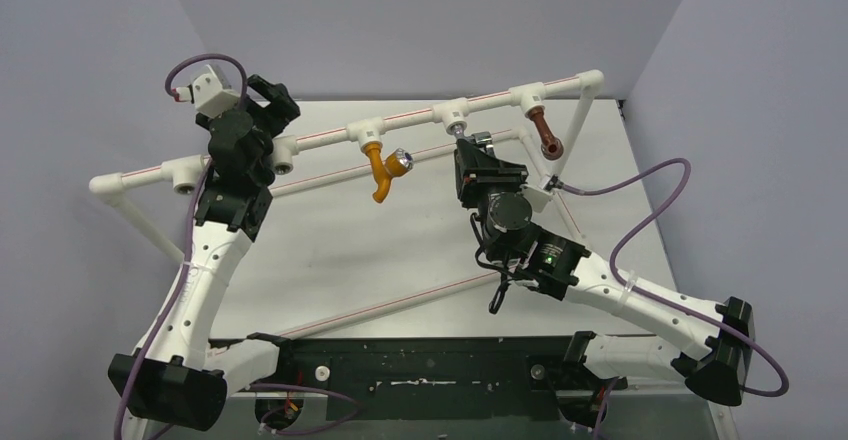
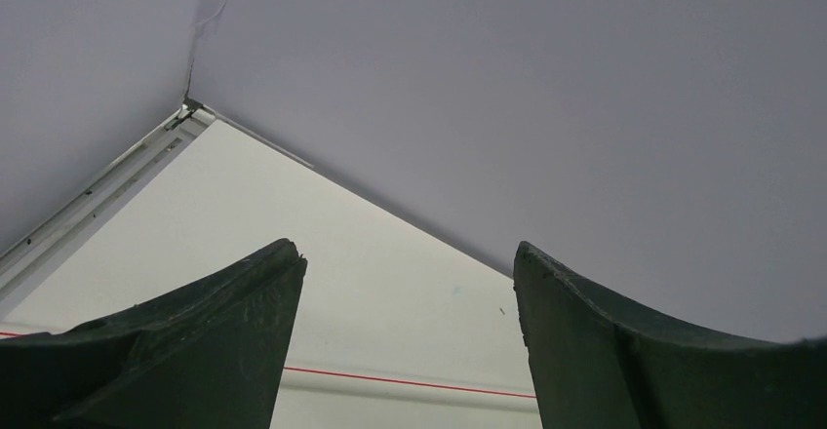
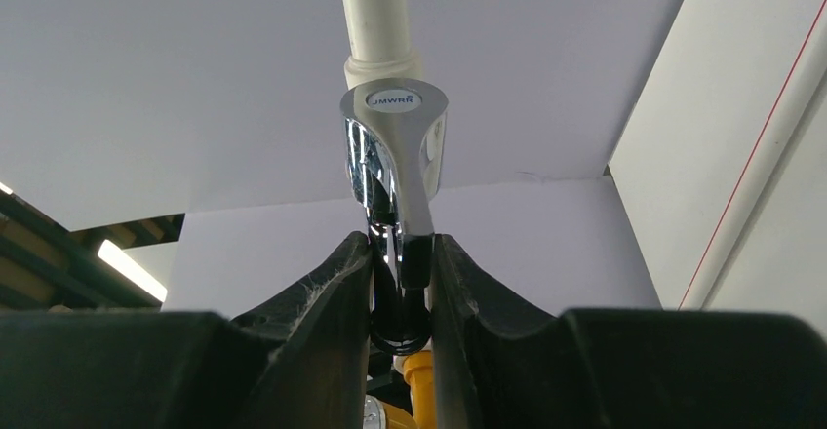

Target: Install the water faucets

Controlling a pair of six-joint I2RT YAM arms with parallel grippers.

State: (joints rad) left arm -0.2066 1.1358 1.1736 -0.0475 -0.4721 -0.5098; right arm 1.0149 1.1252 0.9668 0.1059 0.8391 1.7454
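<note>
A white pipe frame with tee fittings crosses the back of the table. The orange faucet hangs from one tee, and the brown faucet hangs from a tee further right. My right gripper is shut on the shiny silver faucet, holding it up against the tee between the orange and brown faucets. In the right wrist view the fingers clamp its lever, with the orange faucet showing below. My left gripper stands open and holds nothing, up by the frame's left end.
Two open tee sockets sit on the frame's left stretch beside my left arm. Thin red-striped pipes run diagonally over the white table. Grey walls enclose the back and sides. A dark rail lies along the near edge.
</note>
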